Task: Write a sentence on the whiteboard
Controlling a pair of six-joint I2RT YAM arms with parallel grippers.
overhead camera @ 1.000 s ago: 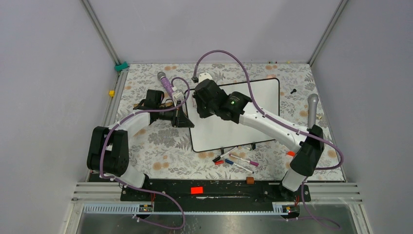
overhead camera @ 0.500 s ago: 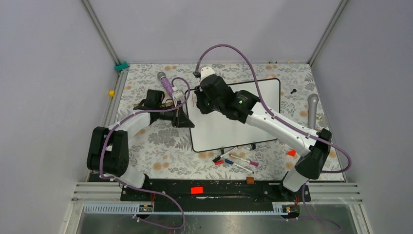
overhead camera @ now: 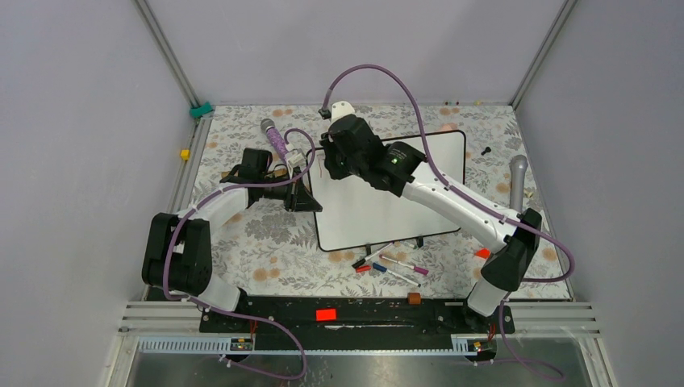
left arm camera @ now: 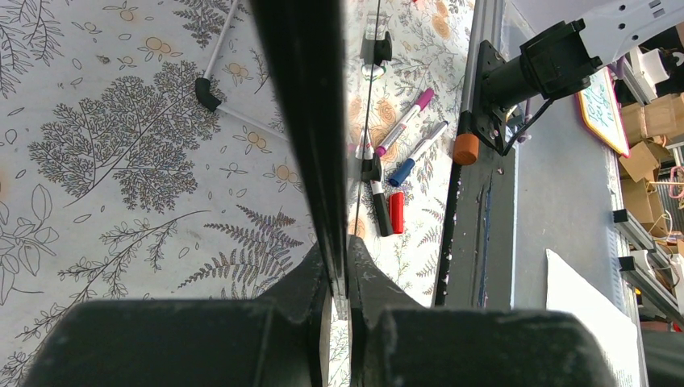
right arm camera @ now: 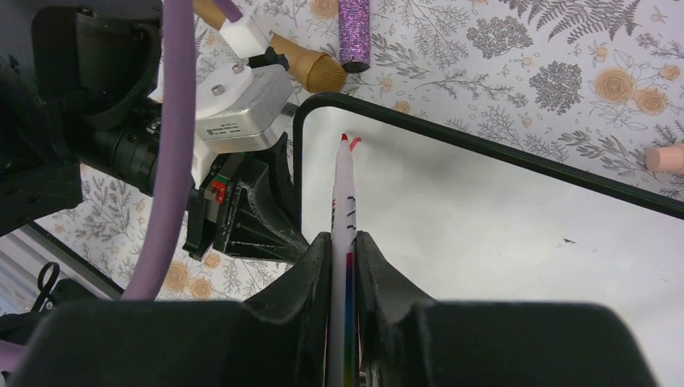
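Observation:
The whiteboard [overhead camera: 379, 211] stands tilted on the flowered table with its glossy white face [right arm camera: 500, 218] toward me. My left gripper [overhead camera: 310, 198] is shut on the board's left black rim [left arm camera: 308, 105], the jaws [left arm camera: 344, 251] pinching it edge-on. My right gripper [overhead camera: 326, 166] hangs over the board's far left corner, shut [right arm camera: 344, 239] on a white marker [right arm camera: 342, 193] with a rainbow stripe. Its red tip [right arm camera: 344, 139] rests near the rounded corner. Of the sentence, only a short red stroke [right arm camera: 356, 142] shows beside the tip.
Loose markers [overhead camera: 397, 264] and a red cap [left arm camera: 396, 212] lie by the board's near edge. A purple microphone [overhead camera: 274, 135] and a gold one [right arm camera: 311, 69] lie at the far left, a grey one [overhead camera: 517, 179] at the right. The arms' base rail [overhead camera: 355, 310] runs along the front.
My right arm has raised the marker a little near the board's far left corner. My left gripper has kept its hold on the rim without moving.

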